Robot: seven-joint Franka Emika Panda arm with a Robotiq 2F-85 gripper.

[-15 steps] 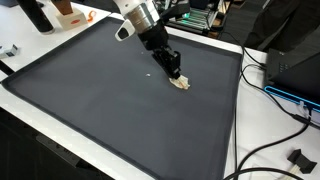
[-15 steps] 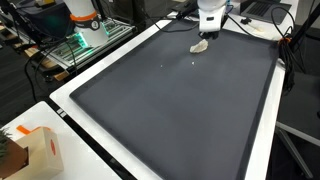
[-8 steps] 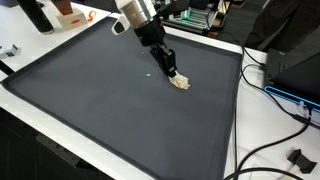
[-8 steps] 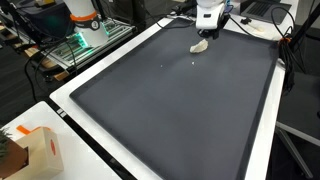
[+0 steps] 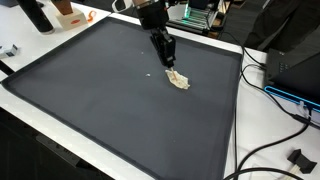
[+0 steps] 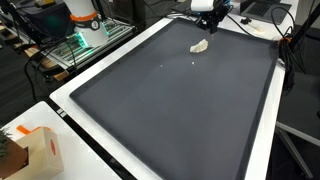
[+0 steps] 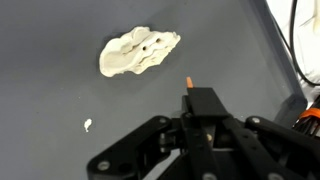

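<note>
We see the arm reaching down from the far edge of the bench [image 5: 40, 105], its wrist tilted so the hand [image 5: 168, 62] hangs just above the dark mat [image 5: 90, 90], holding a thin stick with an orange tip. The pale crumpled lump [image 5: 179, 80] lies flat on the mat just beside the hand, at about its 4 o'clock in an exterior view, apart from it. In the wrist view the lump [image 7: 137, 52] sits at 11 o'clock from the hand [image 7: 205, 118], with a tiny white speck [image 7: 87, 125] on the mat at 9 o'clock. The fingers stand only a little apart, closed on the stick, though the wrist view shows only dark housing and the stick's tip, and in an exterior view [image 6: 210, 12] the arm is cut off at the top edge. What the lump is made of is hard to make out.
</note>
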